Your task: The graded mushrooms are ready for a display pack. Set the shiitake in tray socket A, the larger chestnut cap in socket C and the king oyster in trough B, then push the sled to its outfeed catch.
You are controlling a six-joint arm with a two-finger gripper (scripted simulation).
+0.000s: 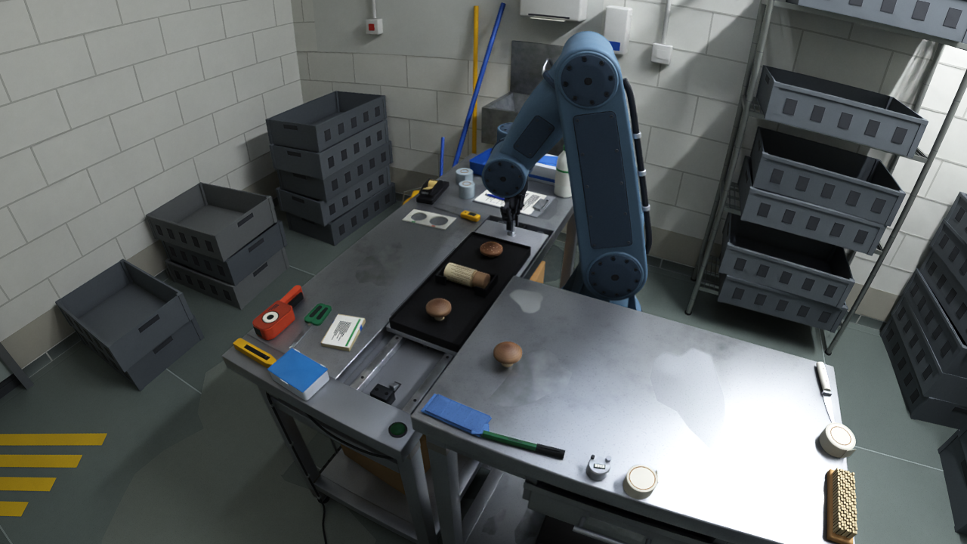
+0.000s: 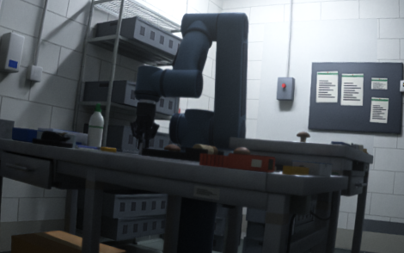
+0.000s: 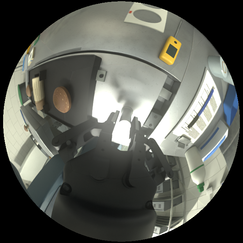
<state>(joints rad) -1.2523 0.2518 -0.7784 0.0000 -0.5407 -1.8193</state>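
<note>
The sled's upright handle post (image 3: 126, 113) stands at the far end of the black tray sled (image 1: 462, 283), and my gripper (image 1: 508, 230) (image 3: 124, 123) hangs over it, its fingers closed in on the post between them. On the tray sit the flat speckled shiitake (image 1: 491, 249) at the far end, the pale king oyster (image 1: 466, 275) lying in the middle trough, and a brown chestnut cap (image 1: 438, 308) at the near end. A second chestnut mushroom (image 1: 507, 353) stands on the big table to the right.
The sled's track runs between the narrow bench and the big table, with a small black catch (image 1: 385, 390) at its near end. A yellow device (image 3: 170, 50), papers (image 1: 518, 201), a white bottle (image 2: 96, 128) and tape rolls lie behind the gripper.
</note>
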